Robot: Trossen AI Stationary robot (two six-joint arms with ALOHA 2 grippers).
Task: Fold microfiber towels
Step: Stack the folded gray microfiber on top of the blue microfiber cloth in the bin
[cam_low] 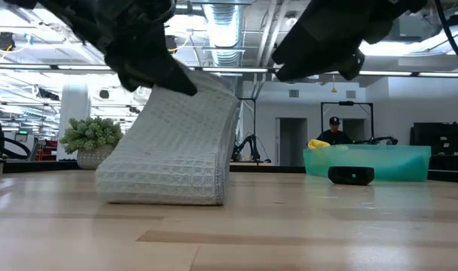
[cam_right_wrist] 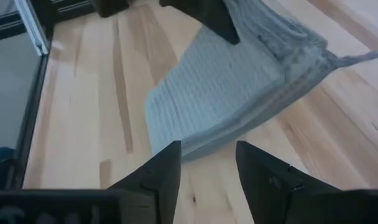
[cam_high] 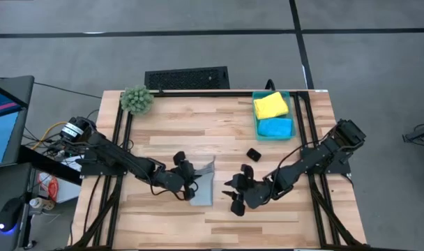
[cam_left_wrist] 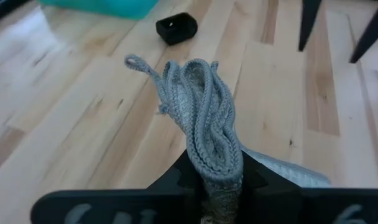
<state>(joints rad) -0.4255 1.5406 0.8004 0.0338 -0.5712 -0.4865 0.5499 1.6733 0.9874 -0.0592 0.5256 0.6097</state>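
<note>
Grey towel (cam_high: 203,183), folded several layers thick, hangs pinched at its top edge in the left gripper (cam_high: 187,173), lower fold resting on the table (cam_high: 198,125), probably to keep the layers stacked. Right gripper (cam_high: 234,189) waits just beside it, fingers parted and empty. The teal bin (cam_high: 290,115) (far right corner) holds folded yellow towel (cam_high: 270,105) and blue towel (cam_high: 275,127).

Towel (cam_high: 203,183) between hands — bin (cam_high: 289,132) behind

Three towels: one grey (cam_high: 203,183), one yellow (cam_high: 270,105), one blue (cam_high: 275,128). One bin (cam_high: 290,111), one plant (cam_high: 137,100), one black block (cam_high: 253,153), possibly one keyboard (cam_high: 187,77).
</note>
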